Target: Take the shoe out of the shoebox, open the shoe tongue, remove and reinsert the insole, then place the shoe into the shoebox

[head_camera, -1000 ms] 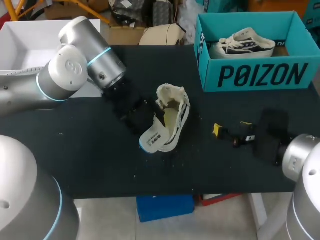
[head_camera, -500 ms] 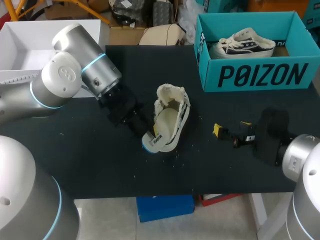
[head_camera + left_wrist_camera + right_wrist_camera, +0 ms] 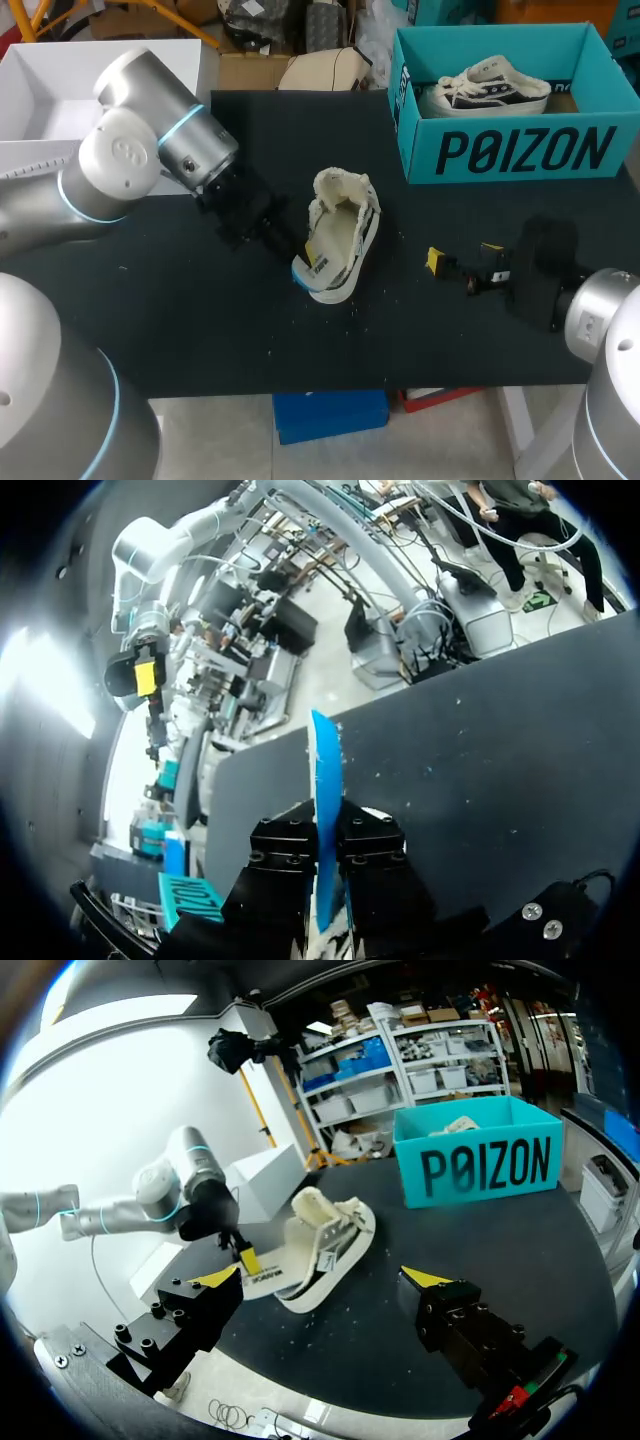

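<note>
A cream shoe (image 3: 345, 225) stands upright on its sole in the middle of the black table (image 3: 180, 320), tongue spread wide. Its insole (image 3: 318, 262) sticks out at the heel end, blue underside showing. My left gripper (image 3: 296, 250) is shut on that end. In the left wrist view the insole's blue edge (image 3: 325, 770) stands pinched between the black fingers (image 3: 285, 845). My right gripper (image 3: 462, 262) rests open to the shoe's right, nothing between its fingers. From the right wrist view the shoe (image 3: 330, 1235) lies ahead of the right gripper (image 3: 320, 1277).
The teal shoebox (image 3: 510, 150) stands at the back right with a second, dark-trimmed shoe (image 3: 490, 88) inside. A white box (image 3: 60, 90) sits off the table's back left corner. Small crumbs dot the table near the shoe.
My left gripper has closed on the insole's heel end and tipped it up toward the shoe. The left arm shifted slightly back. The right arm has kept still.
</note>
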{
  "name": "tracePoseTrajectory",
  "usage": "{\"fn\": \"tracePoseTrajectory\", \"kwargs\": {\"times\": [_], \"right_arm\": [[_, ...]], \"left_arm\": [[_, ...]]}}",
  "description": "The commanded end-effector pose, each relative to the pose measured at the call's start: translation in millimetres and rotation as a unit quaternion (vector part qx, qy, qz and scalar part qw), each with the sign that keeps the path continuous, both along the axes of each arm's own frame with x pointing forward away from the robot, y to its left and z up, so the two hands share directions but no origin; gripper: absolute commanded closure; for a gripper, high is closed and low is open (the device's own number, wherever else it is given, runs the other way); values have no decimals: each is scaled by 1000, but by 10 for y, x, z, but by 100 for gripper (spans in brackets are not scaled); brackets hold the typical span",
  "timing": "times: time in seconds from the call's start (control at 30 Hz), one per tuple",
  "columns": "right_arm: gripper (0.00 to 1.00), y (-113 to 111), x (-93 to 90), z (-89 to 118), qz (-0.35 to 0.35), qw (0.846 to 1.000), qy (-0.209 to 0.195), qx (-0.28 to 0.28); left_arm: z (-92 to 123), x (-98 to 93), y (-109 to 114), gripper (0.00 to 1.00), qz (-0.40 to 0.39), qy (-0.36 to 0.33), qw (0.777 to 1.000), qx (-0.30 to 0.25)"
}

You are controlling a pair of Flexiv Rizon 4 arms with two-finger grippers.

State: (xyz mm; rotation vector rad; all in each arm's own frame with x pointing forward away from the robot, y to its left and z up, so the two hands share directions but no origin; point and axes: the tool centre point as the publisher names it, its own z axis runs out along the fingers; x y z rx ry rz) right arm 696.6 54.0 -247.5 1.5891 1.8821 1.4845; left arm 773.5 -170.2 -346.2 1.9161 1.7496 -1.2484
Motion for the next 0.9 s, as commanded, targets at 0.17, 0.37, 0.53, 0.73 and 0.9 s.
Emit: {"fn": "tracePoseTrajectory", "kwargs": {"times": [0.17, 0.37, 0.53, 0.73, 0.9], "right_arm": [[0, 22, -12, -15, -4, 1000, -2, 0], [0, 22, -12, -15, -4, 1000, -2, 0], [0, 22, -12, -15, -4, 1000, -2, 0], [0, 22, -12, -15, -4, 1000, -2, 0], [0, 22, -12, -15, -4, 1000, -2, 0]], "left_arm": [[-68, 102, -166, 100, 7, -22, 1000, 2], [-93, 239, -246, 100, 15, -28, 999, -3], [-138, 339, -261, 100, 22, -25, 999, -5], [-192, 451, -296, 100, 34, -21, 999, 0], [-218, 508, -340, 100, 56, -17, 998, 29]]}}
